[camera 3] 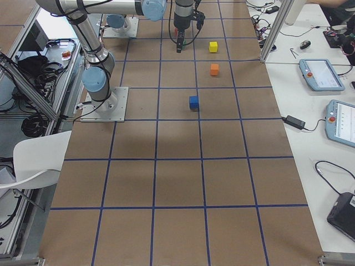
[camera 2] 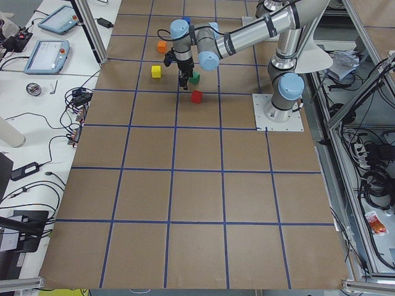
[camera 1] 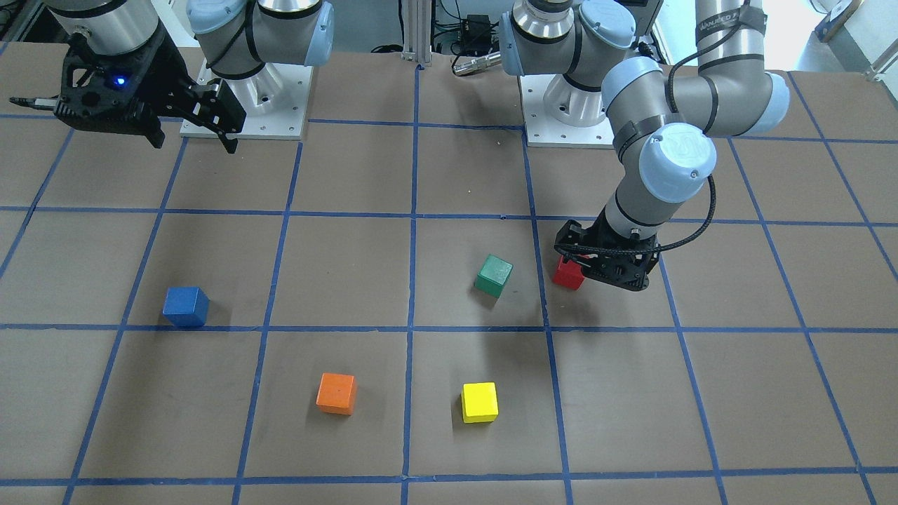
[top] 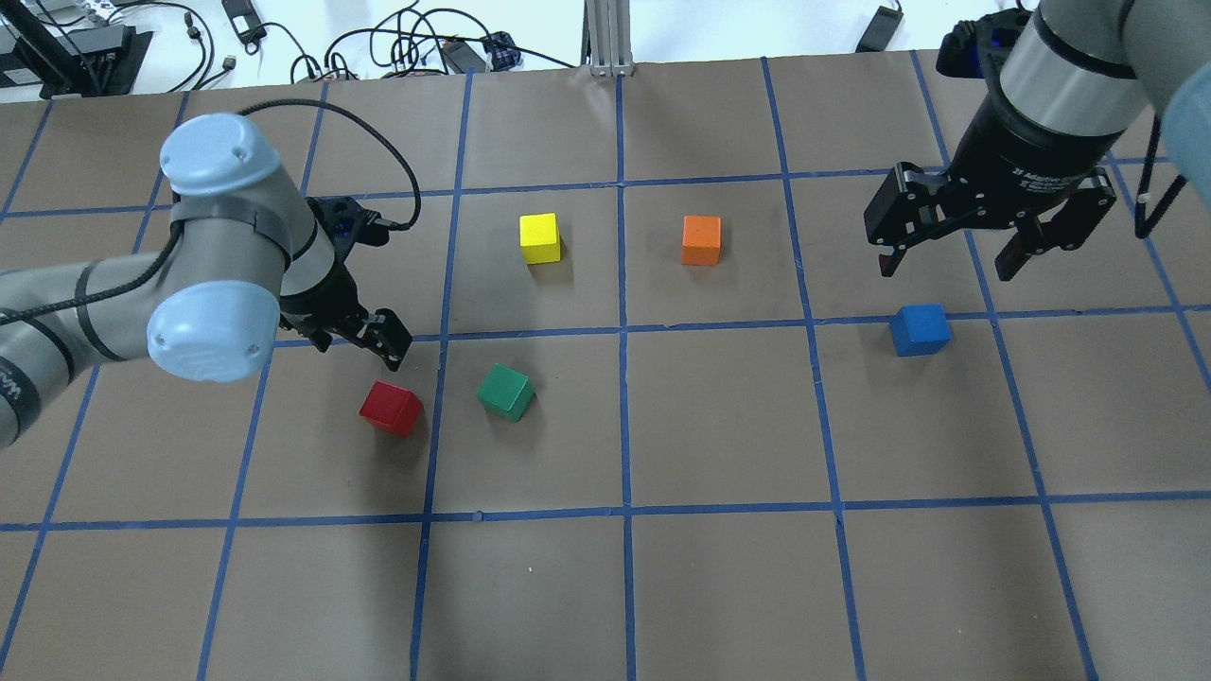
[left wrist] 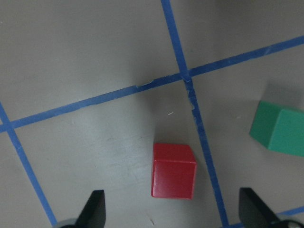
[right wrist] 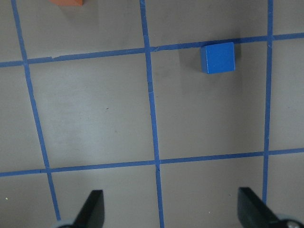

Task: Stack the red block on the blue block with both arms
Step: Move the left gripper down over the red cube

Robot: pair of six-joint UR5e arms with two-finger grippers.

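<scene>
- Farthest from your side of the table sit the yellow block (camera 1: 480,402) and the orange block (camera 1: 336,393), a little apart.
- Look at your left gripper (left wrist: 173,210): it hangs over the red block (top: 391,408), jaws spread wide and gripping nothing.
- That red block rests flat on the table (top: 719,586), with the green block (top: 505,392) near it across a tape line.
- Your right gripper (top: 946,267) hovers high, jaws apart and empty.
- See the blue block (top: 920,329) on the table, near the right gripper and well apart from the red one.

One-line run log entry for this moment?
left gripper open, hovering by red block | right gripper open, raised near blue block | stack not started
</scene>
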